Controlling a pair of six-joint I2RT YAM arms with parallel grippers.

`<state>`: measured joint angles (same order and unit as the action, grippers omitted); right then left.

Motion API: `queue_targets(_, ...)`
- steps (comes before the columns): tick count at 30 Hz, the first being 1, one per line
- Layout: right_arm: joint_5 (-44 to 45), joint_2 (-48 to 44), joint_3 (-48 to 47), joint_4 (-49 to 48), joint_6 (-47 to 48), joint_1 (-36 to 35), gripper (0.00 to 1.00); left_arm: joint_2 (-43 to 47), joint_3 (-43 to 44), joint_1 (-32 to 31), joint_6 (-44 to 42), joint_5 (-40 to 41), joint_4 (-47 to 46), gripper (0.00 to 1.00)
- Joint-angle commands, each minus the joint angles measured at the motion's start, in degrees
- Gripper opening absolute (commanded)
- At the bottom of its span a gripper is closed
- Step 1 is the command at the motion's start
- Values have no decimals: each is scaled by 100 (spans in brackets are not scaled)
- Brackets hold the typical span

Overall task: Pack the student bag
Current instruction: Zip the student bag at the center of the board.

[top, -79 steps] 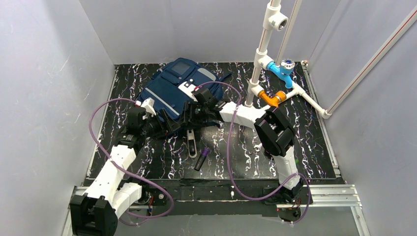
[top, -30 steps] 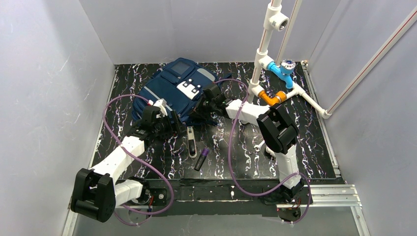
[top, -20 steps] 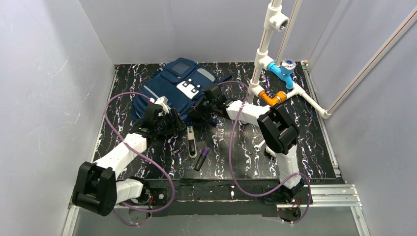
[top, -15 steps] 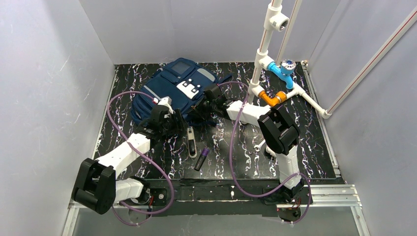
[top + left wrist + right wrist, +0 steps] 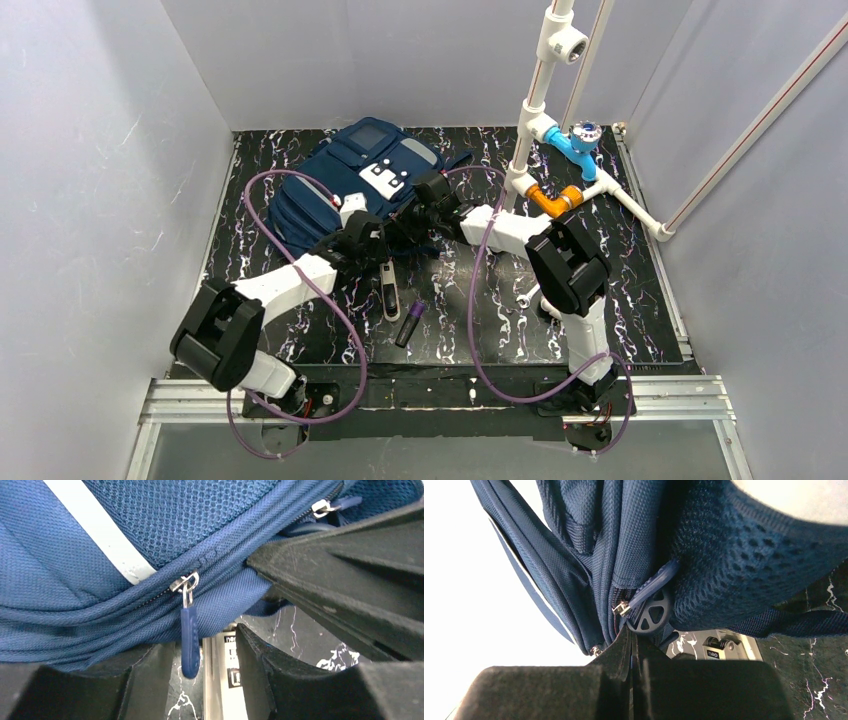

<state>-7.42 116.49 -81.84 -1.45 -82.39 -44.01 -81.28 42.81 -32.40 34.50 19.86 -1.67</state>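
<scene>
1. The student bag (image 5: 340, 185) lies flat on the bench (image 5: 640, 290), against the far edge and left of centre.
2. The left pincer (image 5: 205, 662) is at the bag's near edge. Its jaws stand partly apart. A blue zipper pull (image 5: 189, 647) hangs in the gap between them, unclamped.
3. The right pincer (image 5: 631, 640) is just beside the left one, at the bag's near-right edge. Its jaws are closed together, with the tips against a zipper seam. Whether they pinch fabric cannot be told.
4. A white and grey oblong item (image 5: 388, 290) lies just near of the pincers.
5. A black cylinder with a purple end (image 5: 410, 323) lies beside it, toward the near edge.
</scene>
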Motion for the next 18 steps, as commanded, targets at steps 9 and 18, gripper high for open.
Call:
queue_targets(9, 440, -735, -89, -611, -167, -19, 1, -576, 477, -142, 319, 1663, -151, 40)
queue_targets(18, 657, -923, 33, -470, 349, -24, 1, -281, 361, -144, -99, 1764, -260, 22)
